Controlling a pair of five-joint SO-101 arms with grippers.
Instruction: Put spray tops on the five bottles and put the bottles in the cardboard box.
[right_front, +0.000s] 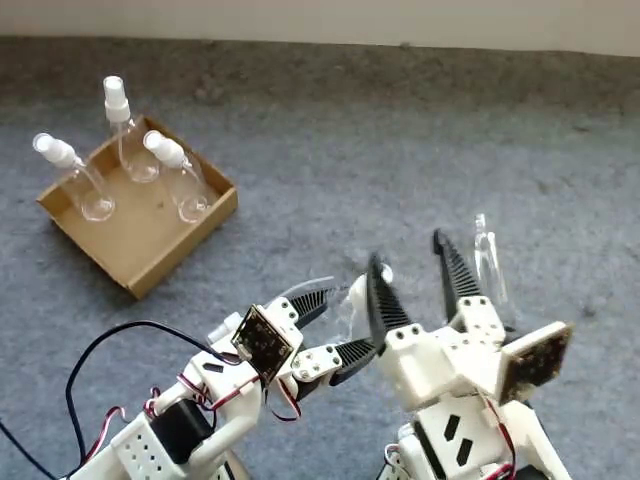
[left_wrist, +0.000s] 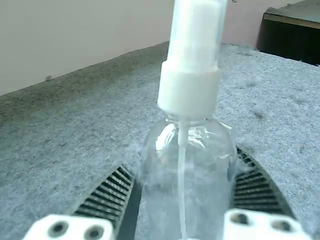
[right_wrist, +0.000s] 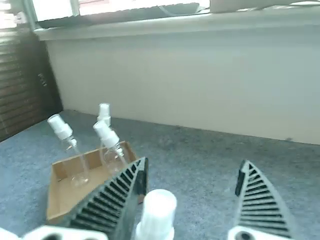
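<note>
My left gripper (right_front: 352, 315) is shut on a clear bottle (left_wrist: 186, 175) that carries a white spray top (left_wrist: 192, 60); it holds the bottle above the grey carpet near the front. My right gripper (right_front: 405, 250) stands open just beside it, and in the right wrist view that white spray top (right_wrist: 157, 207) rises between its fingers (right_wrist: 125, 195), close to one of them. Another clear bottle (right_front: 487, 262) with no top stands on the carpet past the right gripper. The cardboard box (right_front: 190, 240) at the far left holds three bottles with spray tops (right_front: 120, 120).
Grey carpet (right_front: 380, 150) stretches open between the arms and the box. A pale wall (right_wrist: 200, 80) rises at the far side. A dark cabinet (left_wrist: 295, 35) stands off in the left wrist view's background.
</note>
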